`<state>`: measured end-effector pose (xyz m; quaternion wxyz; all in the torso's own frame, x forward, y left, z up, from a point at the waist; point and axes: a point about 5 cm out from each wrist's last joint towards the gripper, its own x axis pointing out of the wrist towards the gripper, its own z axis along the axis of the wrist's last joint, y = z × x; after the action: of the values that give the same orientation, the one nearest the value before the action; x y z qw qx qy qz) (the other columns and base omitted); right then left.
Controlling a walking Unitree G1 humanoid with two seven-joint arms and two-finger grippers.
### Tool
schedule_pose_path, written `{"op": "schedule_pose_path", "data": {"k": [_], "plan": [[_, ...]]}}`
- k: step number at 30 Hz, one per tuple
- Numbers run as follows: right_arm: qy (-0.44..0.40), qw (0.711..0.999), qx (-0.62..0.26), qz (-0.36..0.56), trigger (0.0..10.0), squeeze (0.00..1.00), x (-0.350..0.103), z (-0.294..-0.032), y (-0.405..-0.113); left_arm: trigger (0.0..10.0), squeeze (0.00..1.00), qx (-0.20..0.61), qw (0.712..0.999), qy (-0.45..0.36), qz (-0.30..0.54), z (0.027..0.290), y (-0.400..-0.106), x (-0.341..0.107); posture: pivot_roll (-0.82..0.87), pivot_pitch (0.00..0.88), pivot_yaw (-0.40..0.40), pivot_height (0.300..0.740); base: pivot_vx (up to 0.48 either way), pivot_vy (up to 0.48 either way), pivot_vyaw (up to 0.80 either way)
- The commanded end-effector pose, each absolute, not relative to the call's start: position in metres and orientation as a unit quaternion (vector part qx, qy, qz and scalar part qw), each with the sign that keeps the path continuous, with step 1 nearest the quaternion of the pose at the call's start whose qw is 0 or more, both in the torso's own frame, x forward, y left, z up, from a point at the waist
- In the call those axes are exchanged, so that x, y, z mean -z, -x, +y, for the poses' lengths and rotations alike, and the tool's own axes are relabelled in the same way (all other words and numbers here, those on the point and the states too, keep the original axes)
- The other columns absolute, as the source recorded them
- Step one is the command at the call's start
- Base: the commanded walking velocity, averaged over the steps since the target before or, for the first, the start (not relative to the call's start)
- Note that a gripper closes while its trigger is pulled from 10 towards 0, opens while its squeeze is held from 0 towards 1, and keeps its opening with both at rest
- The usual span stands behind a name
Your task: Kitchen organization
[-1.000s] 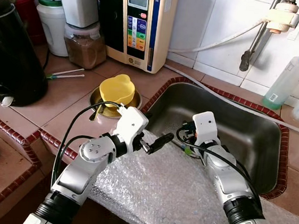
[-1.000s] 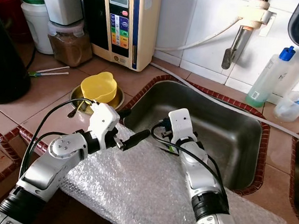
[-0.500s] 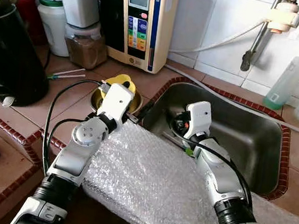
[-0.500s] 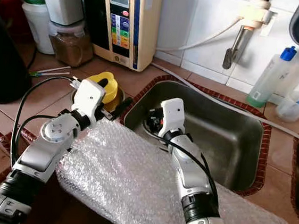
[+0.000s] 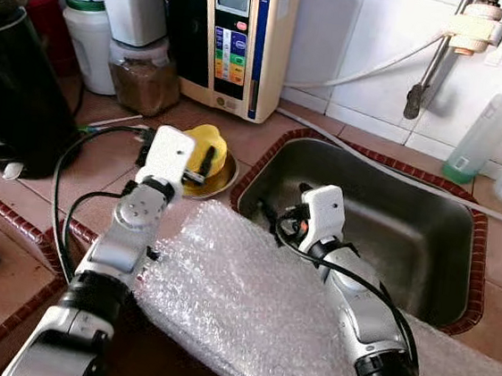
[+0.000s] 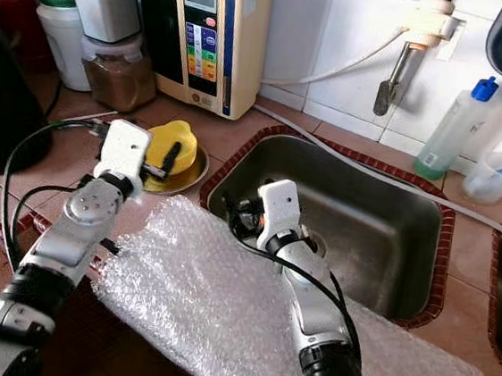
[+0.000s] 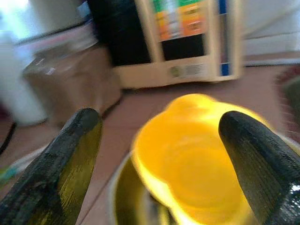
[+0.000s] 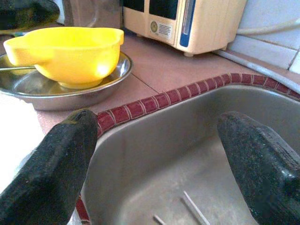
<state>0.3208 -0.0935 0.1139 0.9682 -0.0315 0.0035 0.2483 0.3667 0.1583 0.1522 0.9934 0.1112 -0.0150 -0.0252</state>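
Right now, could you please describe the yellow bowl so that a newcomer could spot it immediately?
Start at the stainless steel sink; on the tiled counter just left of it sits a shallow round metal dish. The small yellow plastic bowl rests in that dish, the one bright yellow item there, with the left gripper over it.

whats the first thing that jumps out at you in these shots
A yellow bowl sitting in a shallow metal dish on the tiled counter, with the left gripper, fingers open, right over it. Next, a big sheet of bubble wrap draped over the counter's front edge under both arms, and the right gripper, open, at the near left corner of the steel sink.
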Motion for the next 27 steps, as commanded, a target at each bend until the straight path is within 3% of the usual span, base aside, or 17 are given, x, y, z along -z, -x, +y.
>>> {"op": "schedule_pose_path", "data": {"k": [1,2,3,4,6,7,8,26,27], "plan": [[0.036,0.965,-0.260,0.000,10.0,1.00,-0.117,-0.091,-0.319,10.0,0.78,0.005,0.995,-0.098,-0.005,0.162,-0.371,-0.154,0.06,0.000,0.036,0.740,0.000,0.000,0.00],[0.036,0.963,-0.268,0.001,10.0,0.93,-0.117,-0.090,-0.317,10.0,0.00,-0.002,0.995,-0.095,0.001,0.163,-0.372,-0.153,0.06,0.000,0.035,0.740,0.000,0.000,0.00],[0.035,0.961,-0.274,0.000,10.0,0.93,-0.117,-0.088,-0.316,10.0,0.00,-0.002,0.996,-0.086,0.007,0.162,-0.372,-0.151,0.06,0.000,0.036,0.740,0.000,0.000,0.00],[0.032,0.959,-0.283,-0.001,10.0,0.75,-0.118,-0.087,-0.314,10.0,0.00,-0.003,0.997,-0.076,0.013,0.162,-0.372,-0.150,0.06,0.000,0.036,0.740,0.000,0.000,0.00],[0.029,0.957,-0.288,-0.002,10.0,0.75,-0.118,-0.086,-0.313,10.0,0.00,-0.003,0.997,-0.069,0.017,0.161,-0.372,-0.149,0.06,0.000,0.036,0.740,0.000,0.000,0.00],[0.022,0.952,-0.304,-0.013,10.0,0.04,-0.123,-0.082,-0.310,10.0,0.00,-0.005,0.999,-0.039,0.035,0.160,-0.373,-0.145,0.05,0.000,0.036,0.740,0.000,0.000,0.00],[0.021,0.950,-0.310,-0.016,10.0,0.00,-0.124,-0.081,-0.308,10.0,0.00,-0.007,0.999,-0.027,0.041,0.159,-0.374,-0.143,0.05,0.000,0.036,0.740,0.000,0.000,0.00],[0.057,0.945,-0.321,-0.006,10.0,0.00,-0.123,-0.084,-0.306,10.0,0.00,-0.013,0.994,0.051,0.098,0.154,-0.383,-0.139,0.04,0.000,0.033,0.740,0.000,0.000,0.00],[0.059,0.945,-0.321,-0.006,10.0,0.00,-0.123,-0.083,-0.306,9.3,0.00,-0.017,0.993,0.057,0.106,0.156,-0.383,-0.137,0.04,0.000,0.033,0.740,0.000,0.000,0.00]]}}
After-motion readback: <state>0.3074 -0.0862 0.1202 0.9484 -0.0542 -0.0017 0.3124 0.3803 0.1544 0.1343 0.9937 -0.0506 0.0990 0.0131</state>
